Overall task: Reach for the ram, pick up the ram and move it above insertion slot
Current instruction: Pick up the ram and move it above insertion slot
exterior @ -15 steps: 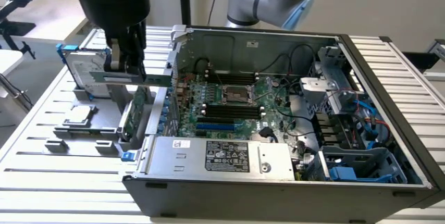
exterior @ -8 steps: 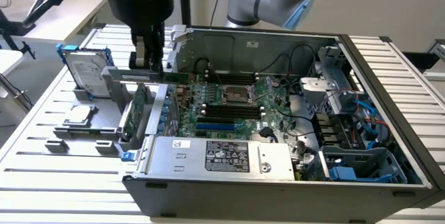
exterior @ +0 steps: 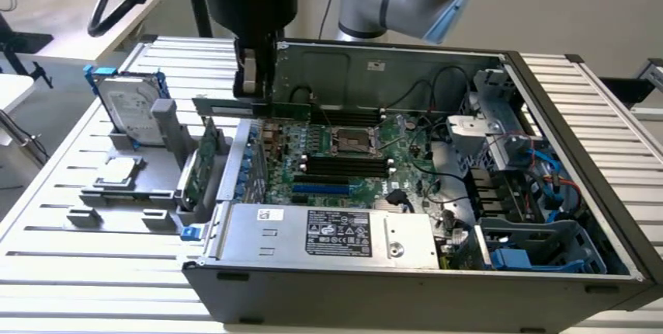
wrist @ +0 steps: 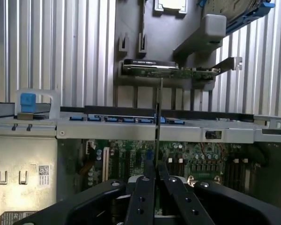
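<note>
Jaws (wrist: 155, 180) clamped on the ram (exterior: 254, 106) — held level above the motherboard (exterior: 347, 159).

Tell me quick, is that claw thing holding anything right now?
Gripper: shut on the ram, the thin green stick, held up over the edge of the open computer case.

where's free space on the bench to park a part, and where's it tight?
Free: ribbed bench at the exterior view's left, in front of the grey holder; also the strip on the right of the case. Tight: inside the case, around the motherboard and cables, where the gripper holds the ram at the case's left wall.
</note>
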